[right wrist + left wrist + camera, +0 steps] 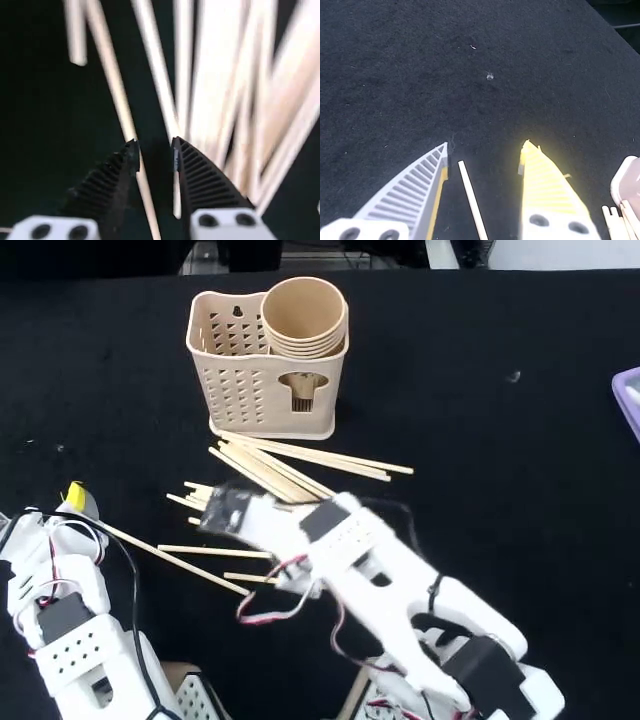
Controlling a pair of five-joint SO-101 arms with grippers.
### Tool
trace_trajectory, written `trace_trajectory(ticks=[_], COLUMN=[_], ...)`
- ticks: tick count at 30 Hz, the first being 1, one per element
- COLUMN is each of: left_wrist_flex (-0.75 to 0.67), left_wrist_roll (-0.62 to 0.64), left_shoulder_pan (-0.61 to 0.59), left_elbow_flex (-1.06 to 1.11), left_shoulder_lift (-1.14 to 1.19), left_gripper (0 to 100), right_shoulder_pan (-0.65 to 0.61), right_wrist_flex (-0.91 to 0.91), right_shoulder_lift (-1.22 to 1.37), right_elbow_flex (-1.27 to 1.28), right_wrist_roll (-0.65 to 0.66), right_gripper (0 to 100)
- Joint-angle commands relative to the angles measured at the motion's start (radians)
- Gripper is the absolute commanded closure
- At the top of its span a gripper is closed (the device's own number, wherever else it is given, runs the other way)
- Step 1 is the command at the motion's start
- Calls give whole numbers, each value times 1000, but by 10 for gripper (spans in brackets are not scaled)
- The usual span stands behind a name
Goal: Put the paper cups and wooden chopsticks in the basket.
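Note:
A beige perforated basket [250,390] stands at the back, with a stack of paper cups [304,315] in its right compartment. Wooden chopsticks [300,458] lie fanned out on the black table in front of it. My right gripper [222,508] is low over the near end of that pile. Its black fingers [200,180] are a narrow gap apart, open [154,146], and two chopsticks [120,105] run through the gap. My left gripper [485,147] is open near the table's left side [75,498]. The end of one long chopstick [472,200] lies between its fingers, untouched.
One long chopstick [175,558] runs slanting from my left gripper toward the right arm. Shorter chopsticks [215,551] lie beside it. The corner of a purple container [628,395] shows at the right edge. Bare black cloth [500,470] spreads right of the pile.

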Motion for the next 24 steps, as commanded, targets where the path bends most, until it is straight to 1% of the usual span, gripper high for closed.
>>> trace_trajectory(ticks=[1,3,9,14,20,24], left_wrist_flex=[-18,-18,-18,-18,-18,-18], left_wrist_roll=[5,5,5,5,5,5], left_shoulder_pan=[-1,-1,-1,-1,-1,-1], left_elbow_flex=[-22,-22,-22,-22,-22,-22], left_shoulder_lift=[-11,-11,-11,-11,-11,-11], left_gripper=[766,766,766,766,766,766], right_shoulder_pan=[-61,-61,-61,-61,-60,-69], right_wrist_flex=[-84,-126,-195,-203,-235,-192], right_shoulder_lift=[-18,-16,-16,5,189,285], right_elbow_flex=[22,36,41,30,-59,-120], right_wrist_roll=[-41,-46,-41,-40,-41,-40], right_gripper=[830,792,790,787,786,790])
